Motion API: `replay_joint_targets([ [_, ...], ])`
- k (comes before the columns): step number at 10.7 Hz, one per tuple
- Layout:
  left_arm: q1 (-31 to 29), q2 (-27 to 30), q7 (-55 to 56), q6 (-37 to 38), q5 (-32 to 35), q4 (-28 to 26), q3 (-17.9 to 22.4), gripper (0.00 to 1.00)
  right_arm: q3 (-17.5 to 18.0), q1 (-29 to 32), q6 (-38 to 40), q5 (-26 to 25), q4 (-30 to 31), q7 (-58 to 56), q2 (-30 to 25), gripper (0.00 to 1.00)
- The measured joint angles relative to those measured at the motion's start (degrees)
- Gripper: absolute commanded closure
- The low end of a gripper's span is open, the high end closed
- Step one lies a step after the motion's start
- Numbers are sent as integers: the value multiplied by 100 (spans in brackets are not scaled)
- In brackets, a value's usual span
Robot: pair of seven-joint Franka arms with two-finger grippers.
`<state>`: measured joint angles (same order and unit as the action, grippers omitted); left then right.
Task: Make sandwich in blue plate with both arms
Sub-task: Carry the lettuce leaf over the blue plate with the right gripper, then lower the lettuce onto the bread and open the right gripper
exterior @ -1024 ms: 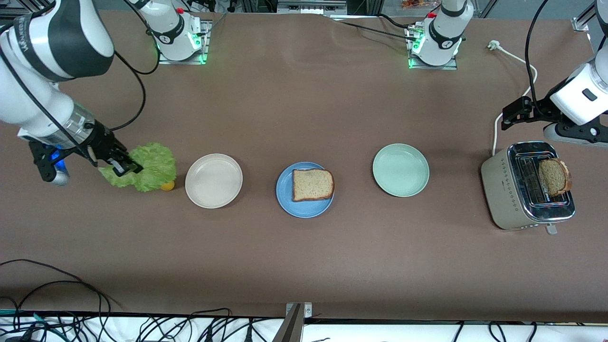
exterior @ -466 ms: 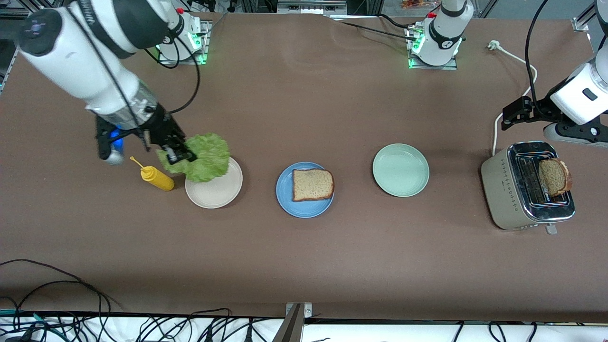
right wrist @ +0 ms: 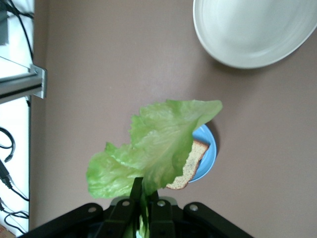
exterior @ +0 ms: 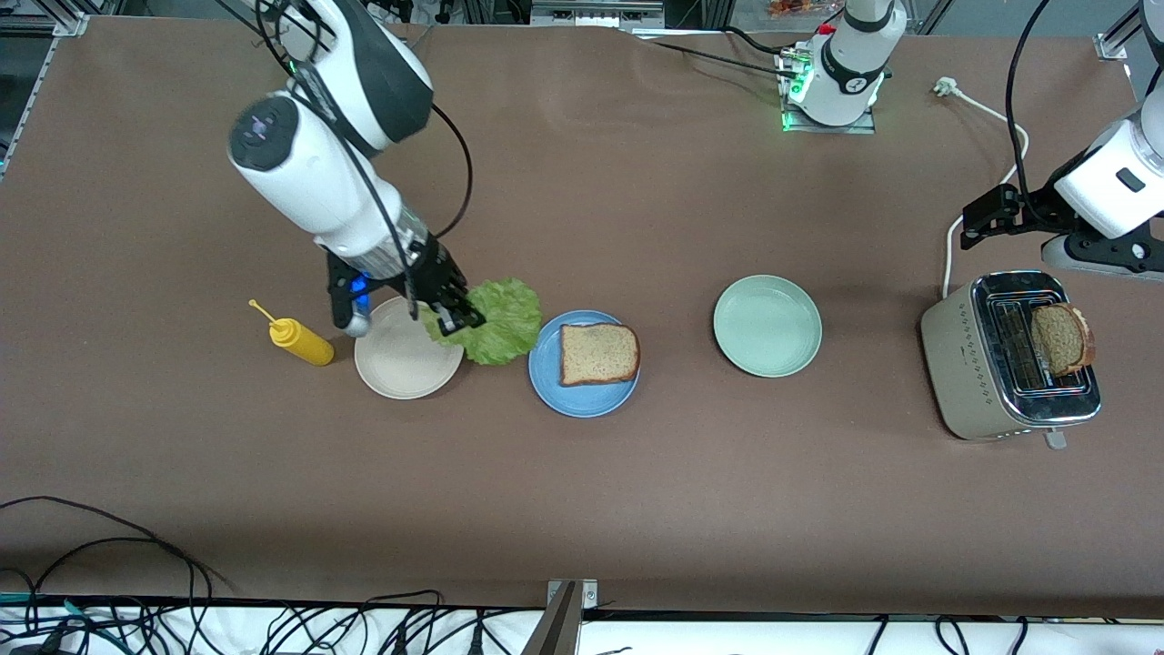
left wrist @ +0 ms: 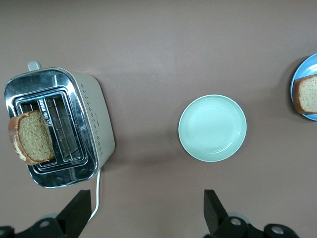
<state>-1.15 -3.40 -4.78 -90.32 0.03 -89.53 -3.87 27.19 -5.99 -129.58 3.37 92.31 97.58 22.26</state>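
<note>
While left gripper (exterior: 978,216) waits agape, right gripper (exterior: 452,318) pinches lettuce (exterior: 498,320) beside blue plate (exterior: 582,397).

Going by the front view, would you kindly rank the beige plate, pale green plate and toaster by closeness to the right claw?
1. Beige plate, under the right claw holding lettuce.
2. Pale green plate, mid-table toward the left arm's end.
3. Toaster, at the left arm's end.

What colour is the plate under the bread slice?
Medium blue plate, plain; clearest in the front view.

Right gripper (exterior: 455,318) clamped (left gripper (left wrist: 143,210) agape)
</note>
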Motion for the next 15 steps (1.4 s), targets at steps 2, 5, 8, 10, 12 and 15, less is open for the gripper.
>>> replay_joint_targets([
  [2,-3,1,0,0,0,-3,1,0,-4,-207,-500,-268,0,329,438,100],
  [5,-4,3,0,-2,0,-6,1,0,-11,-506,-1360,-526,0,743,1100,100],
  [8,-8,3,0,-3,0,-8,4,0,-20,-867,-2090,-533,-7,986,1628,100],
  [10,-11,3,0,-4,0,-9,10,0,-26,-1010,-2409,-538,-11,1136,1834,100],
  [12,-14,3,0,-4,0,-10,14,0,-94,-1120,-2540,-539,-16,1184,1947,100],
  [15,-20,3,0,-5,0,-10,18,0,-283,-1150,-2544,-545,-20,1197,2114,91],
])
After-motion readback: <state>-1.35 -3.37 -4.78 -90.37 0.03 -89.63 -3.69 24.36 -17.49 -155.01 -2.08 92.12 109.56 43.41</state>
